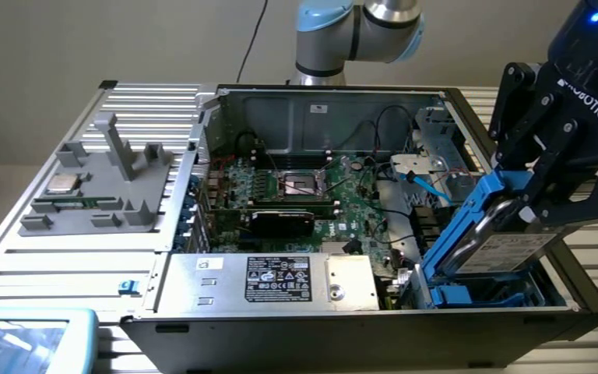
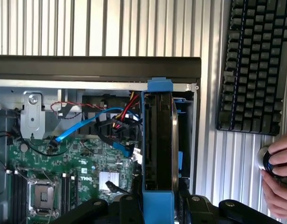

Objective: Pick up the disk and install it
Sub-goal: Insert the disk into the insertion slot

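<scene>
Pincer point(image 1: 520, 209): closes on the disk point(image 1: 501, 251), a black finger on each flat side, and holds it tilted, upper end in the grip, lower end down in the corner bay of the open computer case point(image 1: 310, 343) straight beneath. Shows the white label on the grey face just below the fingers, with the blue carrier frame point(image 1: 463, 226) along the edge toward the case's middle. Cannot tell whether the lower end sits fully in the bay.

In the wrist view, looks along the drive edge-on, blue frame around dark metal, reaching away from the pincer to the case's black wall.

Beside the pincer, inside the case: a green motherboard point(image 1: 310, 199) with its processor socket point(image 1: 304, 185), a light blue cable point(image 2: 82, 123) and red wires near the drive's far end. Further from the pincer, along a case wall: a silver box with a black label point(image 1: 278, 280).

Well apart from the pincer, out on the ribbed bench point(image 1: 29, 257): a grey fixture point(image 1: 107, 195) carrying a small silver chip point(image 1: 63, 185).

On the pincer's other side, outside the case: a black keyboard point(image 2: 255, 70) and a person's hand point(image 2: 279, 182) on a round object.
</scene>
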Controlling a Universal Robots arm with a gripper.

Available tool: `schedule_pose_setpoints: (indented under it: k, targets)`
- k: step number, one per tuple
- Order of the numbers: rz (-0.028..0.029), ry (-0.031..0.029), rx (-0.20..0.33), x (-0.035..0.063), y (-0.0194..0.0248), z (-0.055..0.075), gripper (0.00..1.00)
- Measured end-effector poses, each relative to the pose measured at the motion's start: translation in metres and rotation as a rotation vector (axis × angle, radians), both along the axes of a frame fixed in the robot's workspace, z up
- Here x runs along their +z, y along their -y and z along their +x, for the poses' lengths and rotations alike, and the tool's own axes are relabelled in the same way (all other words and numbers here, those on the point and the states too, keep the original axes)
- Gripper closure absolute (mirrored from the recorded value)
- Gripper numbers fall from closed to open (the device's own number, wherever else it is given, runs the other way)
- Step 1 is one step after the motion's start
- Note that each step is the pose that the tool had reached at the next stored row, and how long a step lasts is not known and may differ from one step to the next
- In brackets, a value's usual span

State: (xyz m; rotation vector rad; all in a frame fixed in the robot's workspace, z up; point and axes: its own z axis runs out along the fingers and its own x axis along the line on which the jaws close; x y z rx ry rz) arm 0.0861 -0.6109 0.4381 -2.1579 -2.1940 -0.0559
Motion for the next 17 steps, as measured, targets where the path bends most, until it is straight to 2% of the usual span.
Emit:
schedule_pose_setpoints:
  k: [6,13,17]
  targets:
    - [0.0004,-0.0002,-0.004,-0.0031,-0.0004,0.000,0.63]
    - [0.0014,0.0002,-0.010,-0.0153,-0.0004,0.000,0.63]
    - [0.0040,0.0001,-0.014,-0.0134,-0.0003,0.000,0.63]
